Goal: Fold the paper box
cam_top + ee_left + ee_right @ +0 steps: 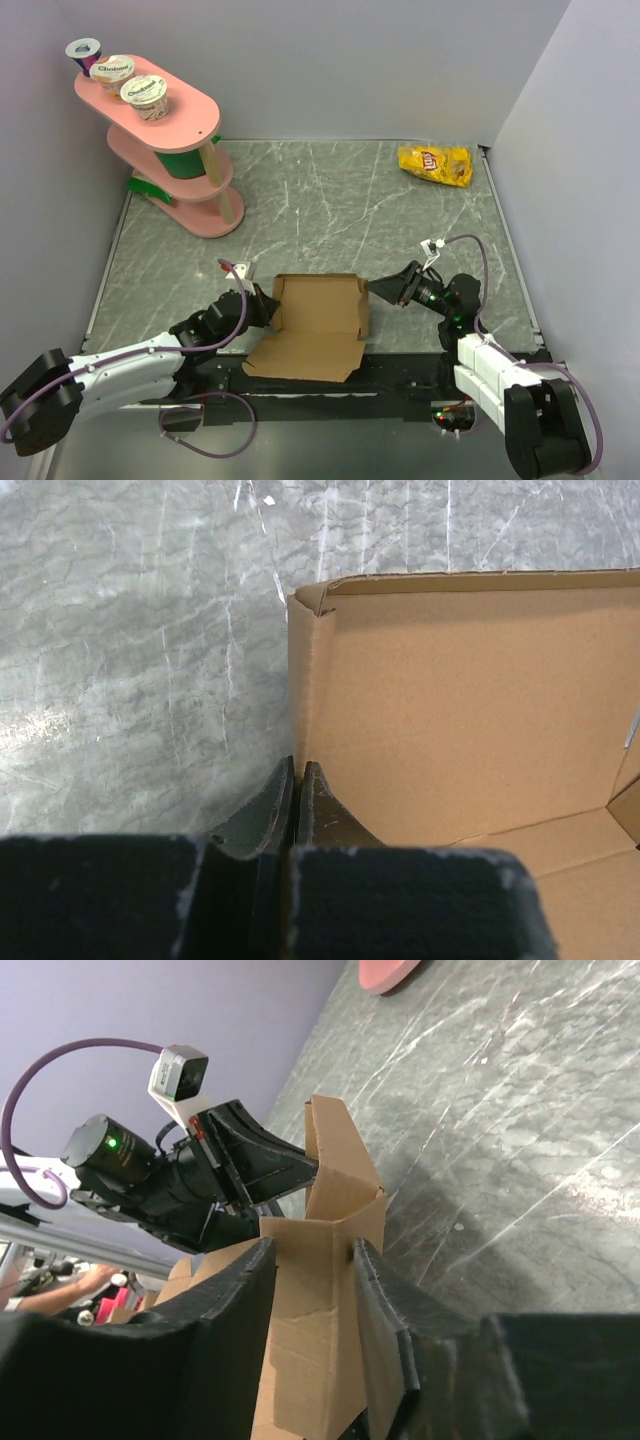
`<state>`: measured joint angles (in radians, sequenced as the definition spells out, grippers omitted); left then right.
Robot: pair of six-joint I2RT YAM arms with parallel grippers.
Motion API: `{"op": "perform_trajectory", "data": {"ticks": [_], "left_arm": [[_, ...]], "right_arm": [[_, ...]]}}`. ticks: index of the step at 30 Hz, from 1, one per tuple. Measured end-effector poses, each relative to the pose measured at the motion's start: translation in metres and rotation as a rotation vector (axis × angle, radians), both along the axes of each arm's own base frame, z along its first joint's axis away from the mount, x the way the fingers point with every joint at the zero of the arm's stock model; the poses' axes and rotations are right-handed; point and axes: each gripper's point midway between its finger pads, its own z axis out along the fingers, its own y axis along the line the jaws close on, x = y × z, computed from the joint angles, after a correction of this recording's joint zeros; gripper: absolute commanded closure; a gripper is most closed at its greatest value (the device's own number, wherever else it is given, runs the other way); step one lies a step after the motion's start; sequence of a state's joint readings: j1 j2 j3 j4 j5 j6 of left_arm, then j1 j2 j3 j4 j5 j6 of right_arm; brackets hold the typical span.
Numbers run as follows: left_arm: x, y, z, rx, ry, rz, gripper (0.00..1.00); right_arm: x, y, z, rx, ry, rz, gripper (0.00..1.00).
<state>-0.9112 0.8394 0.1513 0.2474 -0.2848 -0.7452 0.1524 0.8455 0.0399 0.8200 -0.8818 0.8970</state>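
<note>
The paper box is plain brown cardboard, half formed, near the table's front edge. Its back and side walls stand up and a flap lies flat toward me. My left gripper is at the box's left wall. In the left wrist view the left gripper is shut, with the edge of the box wall pinched between the tips. My right gripper is at the right wall. In the right wrist view the right gripper has both fingers still closing around a folded corner of the box.
A pink tiered rack with three yogurt cups on top stands at the back left. A yellow chip bag lies at the back right. Grey walls close in the marble table on three sides.
</note>
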Motion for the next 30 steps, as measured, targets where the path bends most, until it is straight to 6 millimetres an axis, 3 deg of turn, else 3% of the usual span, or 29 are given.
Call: {"op": "perform_trajectory", "data": {"ticks": [10,24,30], "left_arm": [[-0.001,-0.001,-0.008,0.026,0.016,-0.010,0.99],[0.000,0.000,-0.007,0.033,0.000,-0.017,0.99],[-0.001,0.001,-0.005,0.031,-0.002,-0.017,0.99]], "right_arm": [[0.001,0.000,-0.001,-0.011,-0.007,-0.013,0.65],[0.000,0.002,-0.025,-0.088,0.046,-0.053,0.66],[0.002,-0.001,-0.035,-0.121,0.069,-0.078,0.59]]}}
